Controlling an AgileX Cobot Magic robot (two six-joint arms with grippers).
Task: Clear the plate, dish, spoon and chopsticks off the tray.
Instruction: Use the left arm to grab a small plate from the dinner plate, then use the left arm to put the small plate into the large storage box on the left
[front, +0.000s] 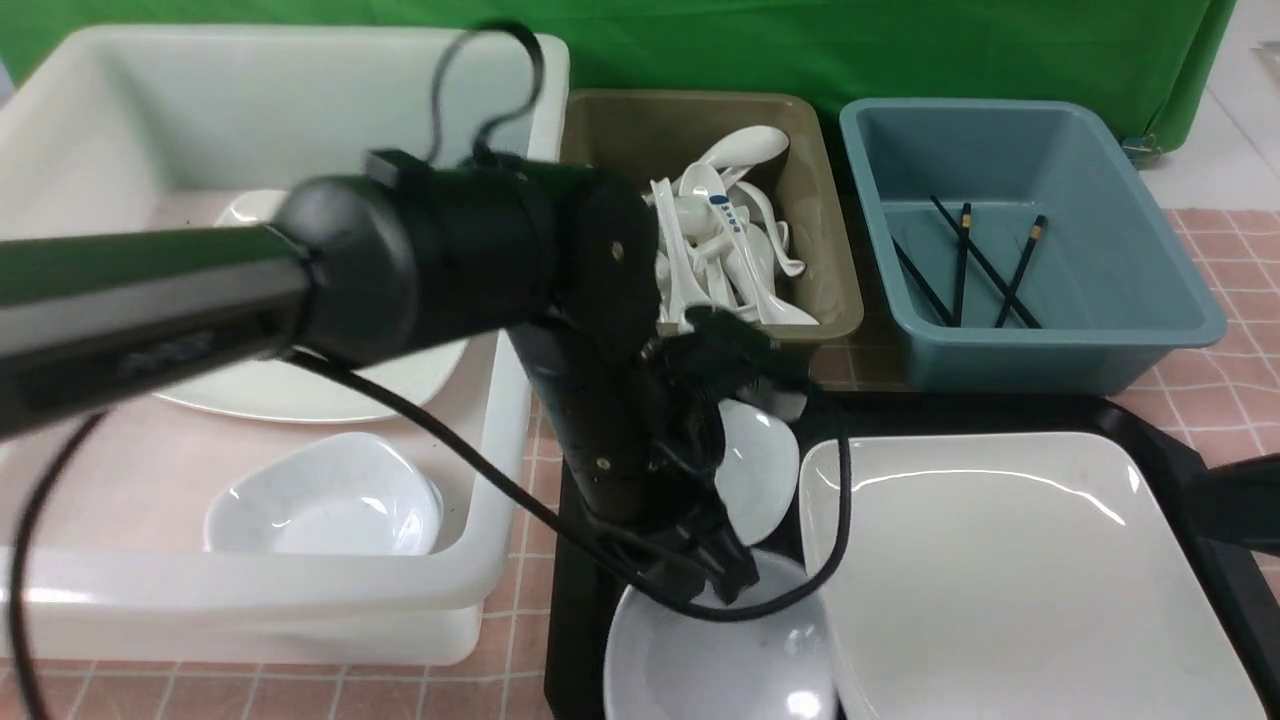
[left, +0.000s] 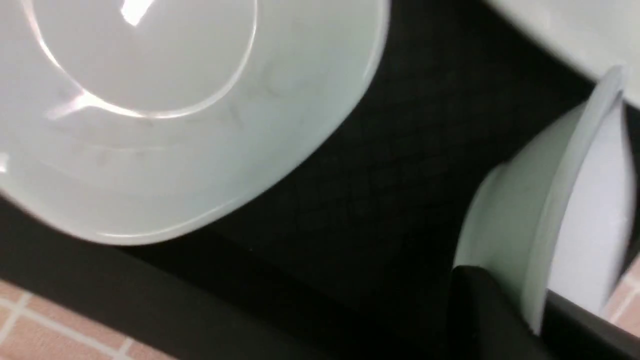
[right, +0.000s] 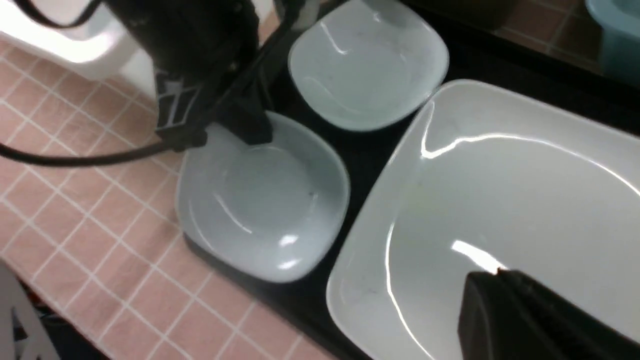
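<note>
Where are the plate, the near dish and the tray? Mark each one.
plate (front: 1010, 570), front view, its flat glossy middle.
near dish (right: 260, 210), right wrist view, its inner floor.
tray (front: 1000, 412), front view, its far edge.

The left arm (front: 450, 260) hangs over the near dish (front: 700, 670) and far dish (front: 760, 470), leaving only narrow tray (front: 1000, 414) gaps beside the plate (front: 1000, 560).
</note>
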